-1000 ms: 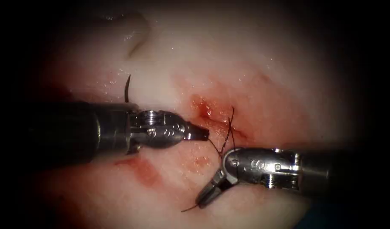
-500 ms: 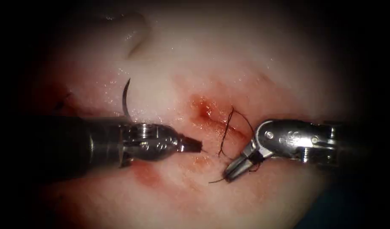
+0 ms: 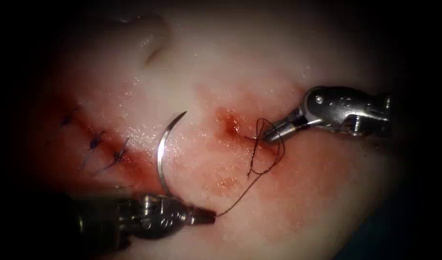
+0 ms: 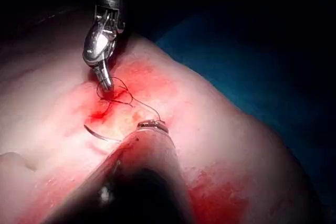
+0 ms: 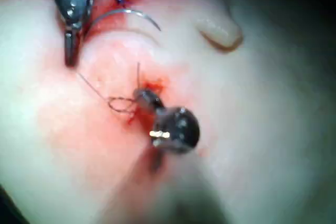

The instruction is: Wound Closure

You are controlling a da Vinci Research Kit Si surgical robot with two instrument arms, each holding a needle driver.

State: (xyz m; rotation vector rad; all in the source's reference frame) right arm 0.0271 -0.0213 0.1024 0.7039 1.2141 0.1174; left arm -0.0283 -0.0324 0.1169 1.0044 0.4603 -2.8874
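Thread (image 3: 240,195) stretches taut from your left hand (image 3: 208,217), pinched shut on it at lower centre, to the cut (image 3: 230,126). Your right hand (image 3: 268,136) pinches the loop there. Needle (image 3: 164,153) is carried at your left hand, off the tissue (image 3: 288,62), left of the cut.

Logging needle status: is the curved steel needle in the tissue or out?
Out: the curved steel needle lies bare above the pale tissue.

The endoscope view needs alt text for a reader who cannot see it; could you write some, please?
The left gripper holds thread; the needle arcs above it, outside the tissue. The right gripper grips the thread's loop at the cut.
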